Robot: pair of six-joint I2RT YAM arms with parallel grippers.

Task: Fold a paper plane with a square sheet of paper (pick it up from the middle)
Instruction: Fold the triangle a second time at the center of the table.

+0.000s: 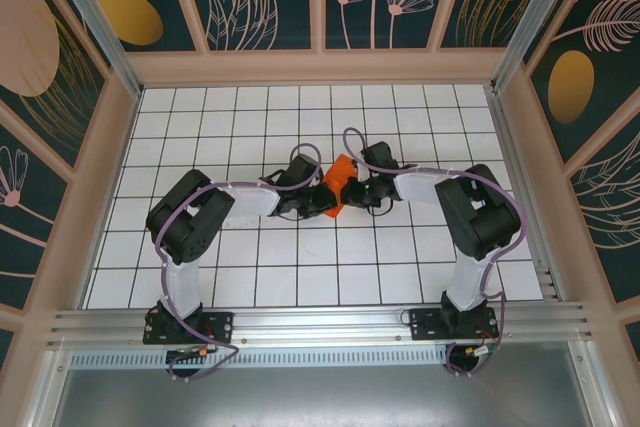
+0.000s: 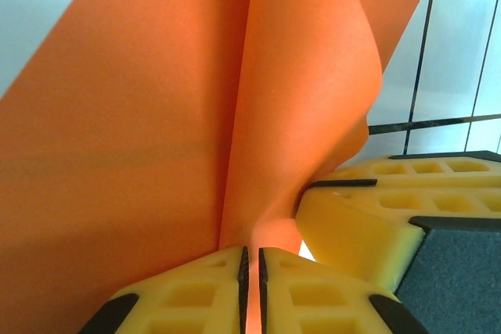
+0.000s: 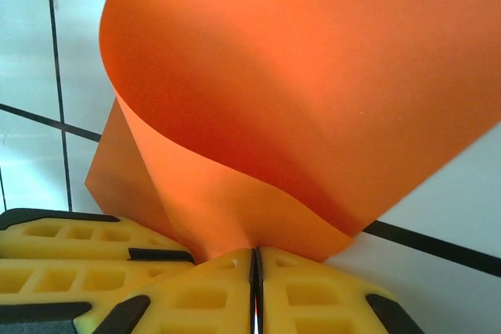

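The square sheet of paper [image 1: 337,185] is held over the middle of the gridded worktop [image 1: 250,117], pinched from both sides where the two arms meet. The left end effector [image 2: 251,262] is closed narrow on a gathered ridge of the sheet, with orange showing in the slit between its yellow pads. The right end effector [image 3: 255,265] is clamped on the sheet the same way, just beside it on the right. The paper is bowed and curled away from both grips, and whether a crease is already set cannot be told. The step in hand is judged to be the forming of the centre fold. To do it well, the two halves should be brought edge to edge before pressure is applied and the grips held level. Pulling apart should be avoided, since thin paper pinched this tightly could be torn or creased off-line.
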